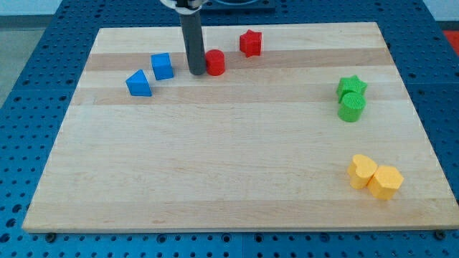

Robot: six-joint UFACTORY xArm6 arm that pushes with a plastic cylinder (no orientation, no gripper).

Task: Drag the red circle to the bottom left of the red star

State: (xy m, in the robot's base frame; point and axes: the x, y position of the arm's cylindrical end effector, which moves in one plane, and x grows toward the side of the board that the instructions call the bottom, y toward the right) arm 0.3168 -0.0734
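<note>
Tip (196,72) touching red circle (215,62) from frame-left, gripping nothing: best nudged gently, stopping lower left of red star (250,43).

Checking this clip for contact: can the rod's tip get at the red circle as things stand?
Probably yes. My tip stands right against the red circle on its view's-left side, nothing between them. The red star sits apart toward the view's upper right, and the blue cube lies to the view's left of the rod, out of the way.

My tip (196,72) – seemingly touching red circle (215,62)
</note>
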